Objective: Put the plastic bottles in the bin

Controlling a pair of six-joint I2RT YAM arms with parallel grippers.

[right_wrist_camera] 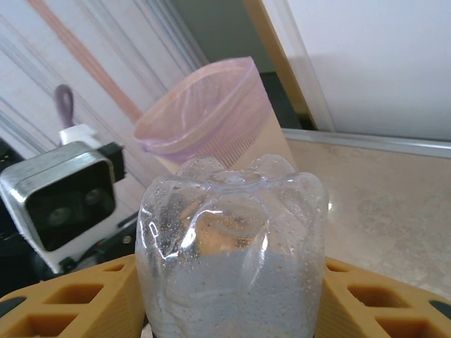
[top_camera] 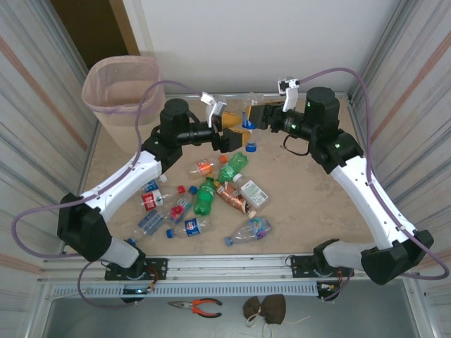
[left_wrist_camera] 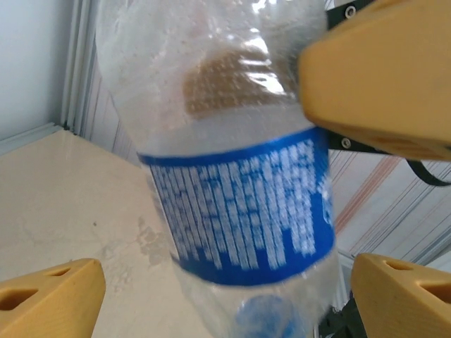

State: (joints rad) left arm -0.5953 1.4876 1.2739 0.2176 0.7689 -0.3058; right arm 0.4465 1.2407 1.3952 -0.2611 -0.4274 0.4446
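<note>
A clear plastic bottle [top_camera: 246,124] with a blue label [left_wrist_camera: 243,204] hangs cap-down above the back of the table, between both grippers. My right gripper [right_wrist_camera: 231,271] is shut on it, with the bottle's ridged base [right_wrist_camera: 232,211] bulging out between its yellow fingers [right_wrist_camera: 77,299]. My left gripper [left_wrist_camera: 229,285] stands open around the same bottle, its fingers [left_wrist_camera: 49,299] wide apart and clear of the sides. One right finger [left_wrist_camera: 380,70] presses the bottle's upper part. The pale pink bin [top_camera: 121,84] stands at the back left, also in the right wrist view [right_wrist_camera: 211,120]. Several more bottles [top_camera: 205,197] lie mid-table.
Blue caps [top_camera: 251,147] sit on some of the bottles. Corrugated walls close in both sides. Orange-handled pliers [top_camera: 197,305] and a brown cloth [top_camera: 265,308] lie below the table's front rail. The left wrist camera [right_wrist_camera: 60,190] sits close to the held bottle.
</note>
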